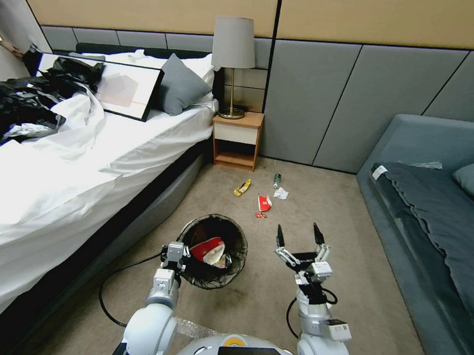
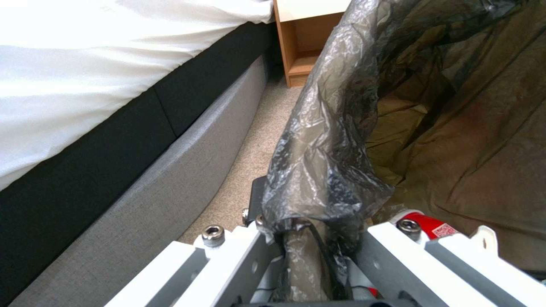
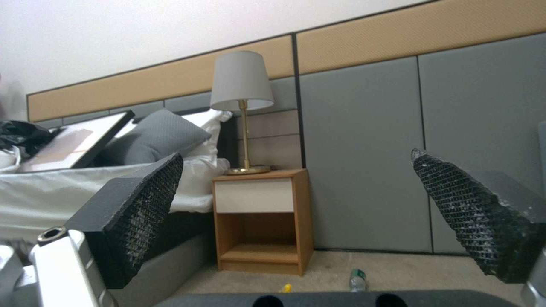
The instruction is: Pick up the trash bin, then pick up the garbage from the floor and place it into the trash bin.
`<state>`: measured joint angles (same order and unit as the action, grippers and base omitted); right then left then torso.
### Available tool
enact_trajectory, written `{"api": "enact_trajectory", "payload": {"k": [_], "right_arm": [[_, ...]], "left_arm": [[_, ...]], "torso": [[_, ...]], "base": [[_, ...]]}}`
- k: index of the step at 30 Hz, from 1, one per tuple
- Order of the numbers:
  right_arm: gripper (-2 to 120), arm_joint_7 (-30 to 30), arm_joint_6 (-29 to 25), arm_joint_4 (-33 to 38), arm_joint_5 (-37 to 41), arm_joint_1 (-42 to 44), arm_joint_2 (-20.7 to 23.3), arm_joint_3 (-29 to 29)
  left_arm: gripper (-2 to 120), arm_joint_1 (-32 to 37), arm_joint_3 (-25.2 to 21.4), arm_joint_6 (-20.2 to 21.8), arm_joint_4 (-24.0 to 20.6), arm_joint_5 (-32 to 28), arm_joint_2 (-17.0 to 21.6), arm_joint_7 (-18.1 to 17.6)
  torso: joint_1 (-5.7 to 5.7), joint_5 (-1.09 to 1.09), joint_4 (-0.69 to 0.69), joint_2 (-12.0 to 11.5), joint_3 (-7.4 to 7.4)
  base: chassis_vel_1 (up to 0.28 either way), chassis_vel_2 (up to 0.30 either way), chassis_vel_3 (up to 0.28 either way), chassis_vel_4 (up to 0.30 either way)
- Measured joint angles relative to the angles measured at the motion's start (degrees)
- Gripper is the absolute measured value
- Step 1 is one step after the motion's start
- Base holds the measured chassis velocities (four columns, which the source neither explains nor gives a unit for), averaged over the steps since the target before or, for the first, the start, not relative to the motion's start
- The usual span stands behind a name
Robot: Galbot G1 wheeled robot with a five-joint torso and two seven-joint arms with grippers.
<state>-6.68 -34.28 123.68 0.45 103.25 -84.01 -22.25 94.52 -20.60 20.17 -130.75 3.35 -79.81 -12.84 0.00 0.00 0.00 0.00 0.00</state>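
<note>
The small round trash bin lined with a crinkled black plastic bag [image 1: 212, 250] sits at lower centre of the head view, held off the beige short-pile carpet floor [image 1: 310, 192] by the left gripper [image 1: 175, 255], whose fingers are clamped on the near-left rim. In the left wrist view the folded bag edge [image 2: 324, 170] is pinched between the white finger links. Gripping the rim keeps the mouth open and upward, likely so litter can drop in. A red-and-white crumpled packet [image 1: 208, 250] lies inside.

The right gripper [image 1: 299, 238] hovers right of the bin, fingers spread wide and empty, aimed toward the remaining garbage in mid-frame: a yellow wrapper [image 1: 242, 187], a red-and-white packet [image 1: 264, 203], a white tissue wad [image 1: 281, 193] and a small clear green-capped bottle [image 1: 276, 179], near the wooden nightstand [image 1: 237, 139].
</note>
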Motion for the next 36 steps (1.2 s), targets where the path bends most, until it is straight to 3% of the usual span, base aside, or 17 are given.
{"api": "enact_trajectory", "payload": {"k": [22,36], "right_arm": [[100,-0.54,2.38,-0.51,5.26,-1.45,0.51,-0.86],[100,-0.47,3.18,-0.41,5.59,-2.23,0.78,-1.16]], "left_arm": [[2,-0.23,0.64,0.18,-0.03,0.14,-0.39,-0.02],[2,-0.26,0.70,0.23,-0.17,0.29,-0.42,-0.02]], "torso": [[0.00,0.00,0.00,0.00,0.00],[0.00,0.00,0.00,-0.01,0.01]], "base": [[-0.010,0.006,0.008,-0.007],[-0.165,0.162,0.166,-0.163]]}}
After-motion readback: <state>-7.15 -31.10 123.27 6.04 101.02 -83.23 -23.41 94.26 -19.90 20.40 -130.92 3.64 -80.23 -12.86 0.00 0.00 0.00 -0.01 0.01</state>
